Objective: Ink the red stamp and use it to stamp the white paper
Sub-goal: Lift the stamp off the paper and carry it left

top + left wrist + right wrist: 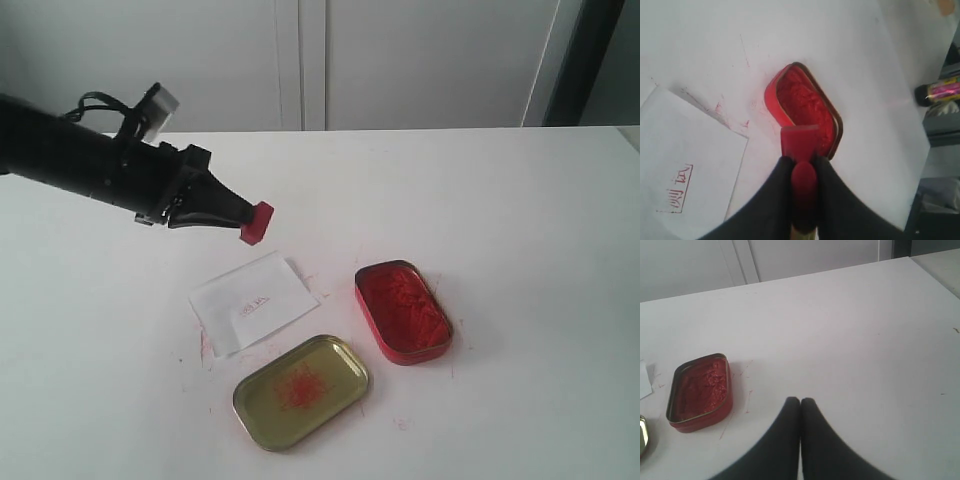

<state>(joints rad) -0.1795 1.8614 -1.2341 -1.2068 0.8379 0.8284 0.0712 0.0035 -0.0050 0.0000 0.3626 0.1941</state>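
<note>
White tabletop (pixel 520 220) bears the white paper (pixel 255 300) and a red ink tin (pixel 402 310); left gripper (pixel 238 215) clamps the red stamp (pixel 257 222) aloft; right gripper (pixel 800 403) sits closed, empty.

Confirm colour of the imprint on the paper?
Red imprint on the white paper; clearest in left wrist view.

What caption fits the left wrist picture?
Jaws pinch the red stamp, with the ink tin and imprinted white paper lying beyond.

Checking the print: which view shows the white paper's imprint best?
Left wrist view: the white paper is close, its red imprint clearly framed. The exterior view shows the whole sheet, imprint tiny; the right wrist view catches only a paper edge.
</note>
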